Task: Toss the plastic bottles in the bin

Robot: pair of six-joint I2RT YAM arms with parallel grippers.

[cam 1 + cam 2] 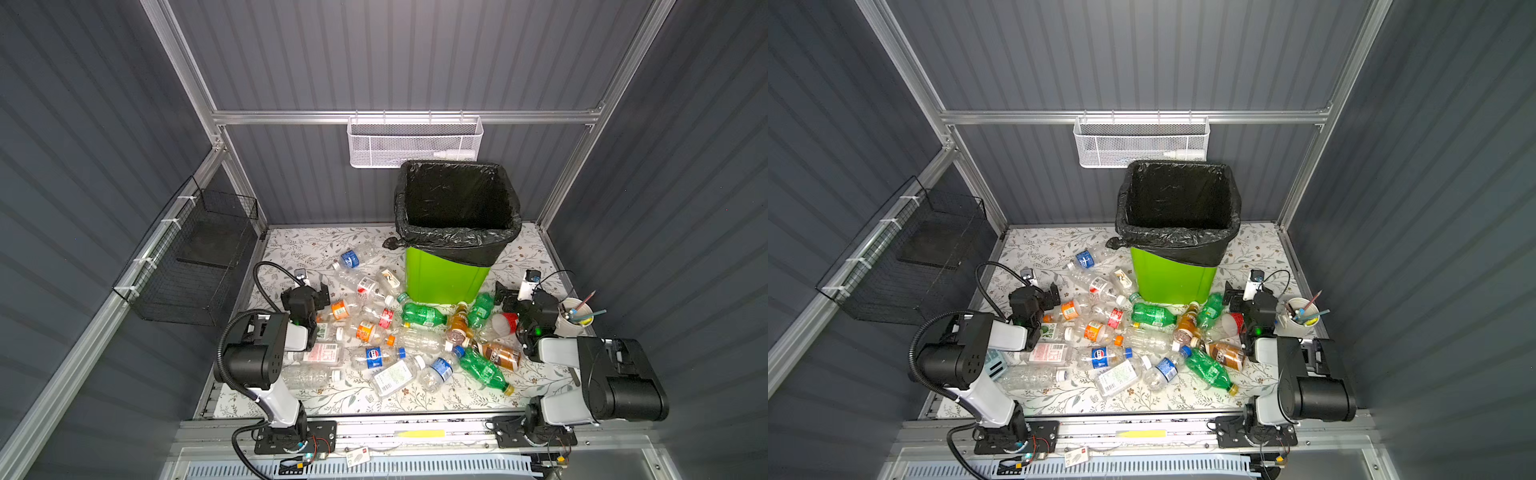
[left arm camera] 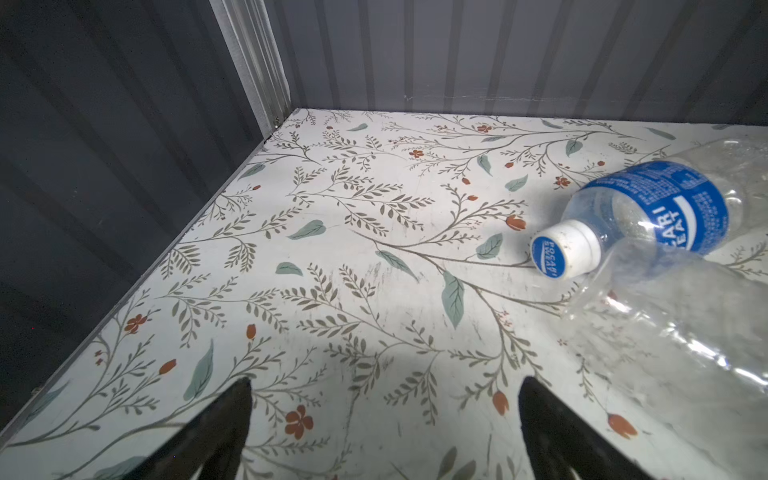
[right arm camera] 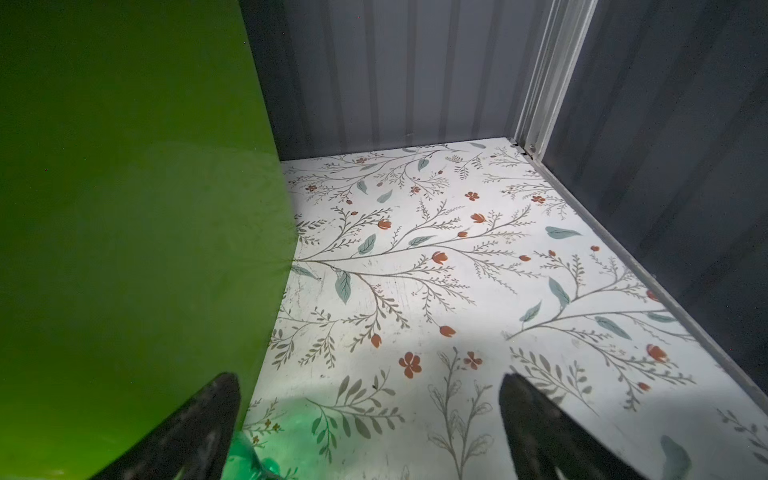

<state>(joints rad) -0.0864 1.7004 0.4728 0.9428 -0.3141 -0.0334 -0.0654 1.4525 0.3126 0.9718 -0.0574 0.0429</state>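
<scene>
Left wrist view: left gripper [image 2: 386, 380] wide, empty; blue-label bottle [image 2: 648, 216] ahead.
Right wrist view: right gripper [image 3: 370, 374] wide, empty; bin [image 3: 124, 208] just beside it.
Risk: we fear round bottles [image 1: 424, 314] rolling off closing jaws.

- White metal mesh basket [image 1: 399, 145], hooked on the aluminium rail [image 1: 291, 117] along the back wall.
- Plain white squeeze bottle [image 1: 455, 156], lying on its side in that basket (toward its right end).
- Black wire basket [image 1: 187, 282], fastened with white ties to the left side rail.
- White cup [image 1: 566, 328], upright near the right table edge, stuffed with pens and pencils [image 1: 587, 302].
- White floral-print table covering [image 1: 316, 245], with grey-green leaves and small red blossoms.
- Yellow strip [image 1: 419, 433], flat on the front rail.
</scene>
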